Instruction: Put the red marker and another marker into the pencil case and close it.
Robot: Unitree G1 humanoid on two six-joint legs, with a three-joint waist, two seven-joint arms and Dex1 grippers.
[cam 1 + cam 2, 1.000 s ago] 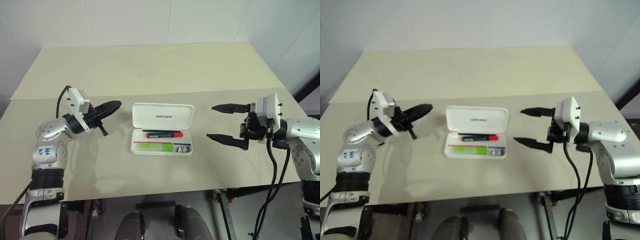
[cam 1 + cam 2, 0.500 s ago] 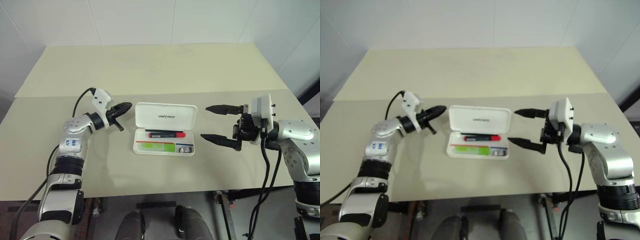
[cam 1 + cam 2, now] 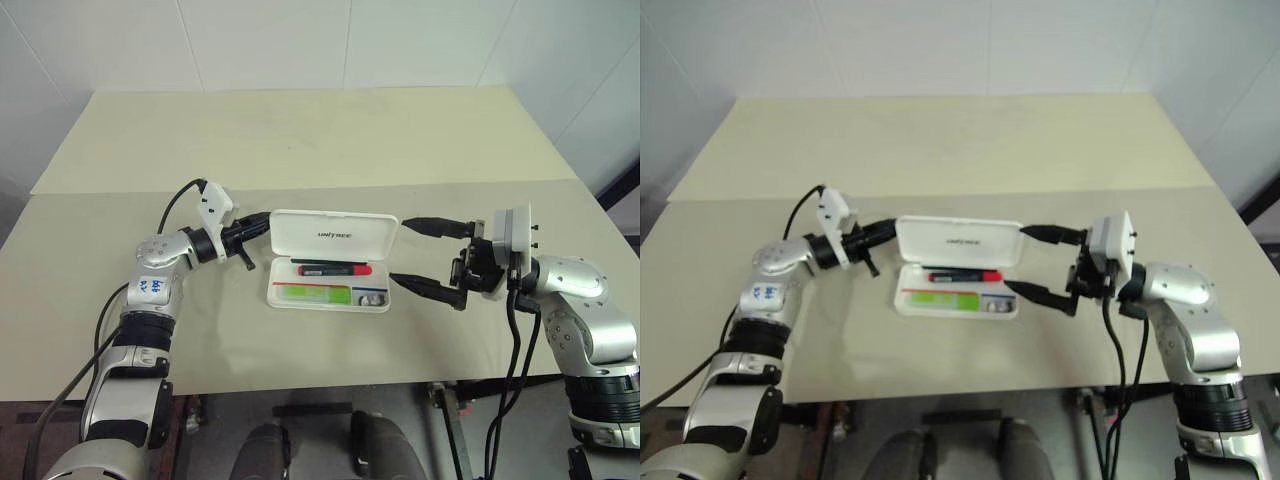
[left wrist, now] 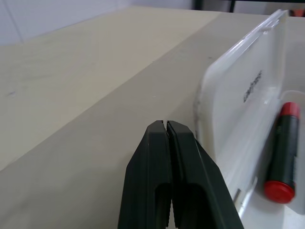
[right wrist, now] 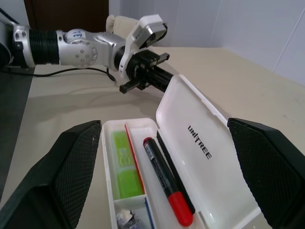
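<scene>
The white pencil case [image 3: 330, 258] lies open at mid-counter [image 3: 300, 140], UNITREE lid raised. Inside lie the red marker [image 3: 331, 268] with black end and the light green marker [image 3: 312, 293]. Left gripper [image 4: 165, 131] jaws pressed together beside the lid; right gripper [image 3: 417, 255] jaws spread wide, empty.

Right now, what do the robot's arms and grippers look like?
Both arms are silver-grey metal with black joint bands and loose black cables. The left arm carries a white sticker with blue writing. Each wrist has a white camera block. The left gripper and right gripper each have two black tapering fingers; the right gripper's pads are textured.
</scene>
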